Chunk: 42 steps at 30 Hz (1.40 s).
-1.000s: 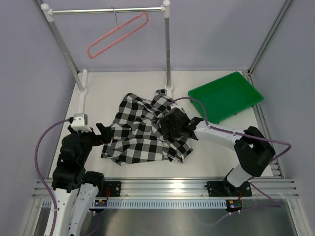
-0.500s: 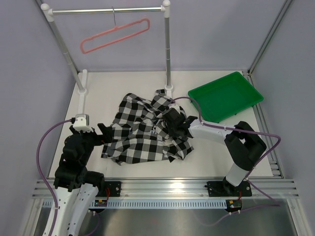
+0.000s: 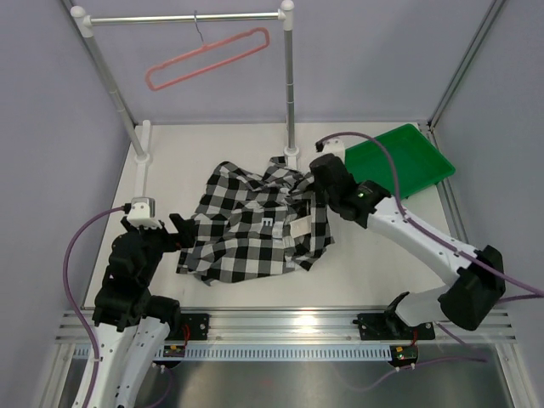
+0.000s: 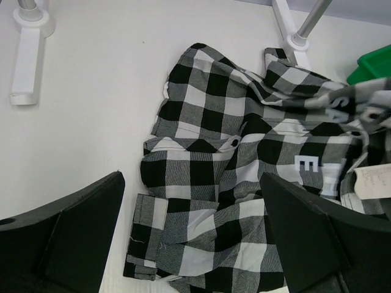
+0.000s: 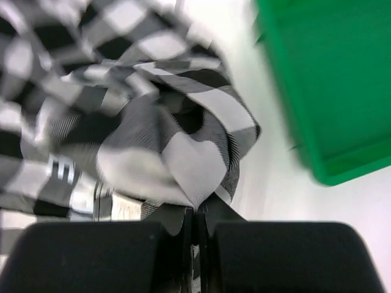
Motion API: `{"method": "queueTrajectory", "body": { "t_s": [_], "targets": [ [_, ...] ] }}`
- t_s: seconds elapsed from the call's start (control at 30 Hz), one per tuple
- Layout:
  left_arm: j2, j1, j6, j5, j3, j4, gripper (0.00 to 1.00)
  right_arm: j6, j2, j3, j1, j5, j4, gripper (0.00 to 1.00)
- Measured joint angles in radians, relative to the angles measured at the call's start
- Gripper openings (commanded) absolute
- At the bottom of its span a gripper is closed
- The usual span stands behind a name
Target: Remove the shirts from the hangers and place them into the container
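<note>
Since the right jaws are closed on a bunched fold of the shirt (image 5: 183,165), pinching the checked cloth between them, the step in hand looks like the carry to the container rather than the unhooking. That fold is raised at the shirt's far right end, just beside the near left corner of the green tray (image 3: 416,161), while the rest of the cloth lies spread across the middle of the surface. The left jaws stand wide open and empty over the shirt's near left end. The pink hanger (image 3: 150,80) hangs bare from the rail (image 3: 187,17) along the far edge. Next, I judge, the right arm must lift enough for the trailing cloth to clear the tray's rim, then swing toward the far right corner before letting go.
</note>
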Motion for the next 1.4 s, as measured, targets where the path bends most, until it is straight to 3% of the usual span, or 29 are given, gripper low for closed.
{"method": "queueTrajectory", "body": {
  "t_s": [0.3,0.73,0.93,1.4],
  "targets": [
    [-0.001,-0.006,0.0,0.0,0.0,0.0,0.99,-0.065,-0.146,0.227,-0.232,0.108,-0.046,0.0],
    [-0.012,-0.018,0.0,0.0,-0.001,0.0,0.99,-0.049,-0.067,0.38,-0.561,0.099,-0.006,0.0],
    [-0.019,-0.027,0.0,0.0,-0.002,0.0,0.99,-0.005,0.079,0.388,-0.687,0.046,0.05,0.0],
    [-0.025,-0.042,0.0,-0.002,-0.002,0.0,0.99,0.13,0.558,0.459,-0.828,-0.148,0.049,0.0]
  ]
}}
